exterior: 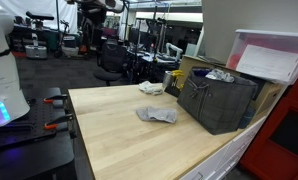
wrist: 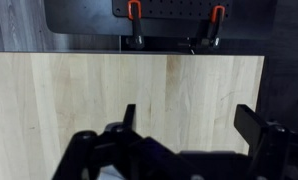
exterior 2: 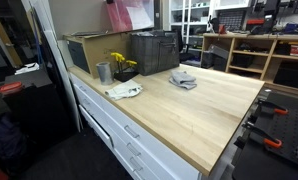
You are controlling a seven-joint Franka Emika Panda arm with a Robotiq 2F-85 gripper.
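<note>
Your gripper [wrist: 191,115] sits low in the wrist view. Its jaws are spread wide, released, with nothing held between them. Directly under it is bare pale wood of the surface [wrist: 79,90]. Past that, along the surface's far edge in the same view, are two orange-handled clamps [wrist: 135,12].

The gripper is at the upper right of the second exterior view. The grey cloth [exterior: 156,115] lies crumpled flat on the surface, well apart from the clamped edge your wrist camera faces. A bit of it shows at the bottom edge of the wrist view, partly hidden by the gripper.

Just behind the cloth stands the dark crate [exterior: 219,100]. A white cloth [exterior 2: 124,91] lies near the surface's edge. Beside it is a metal cup [exterior 2: 103,72], with yellow flowers [exterior 2: 121,62] just past the cup. Furthest back, a cardboard box [exterior 2: 89,50] stands next to the crate.
</note>
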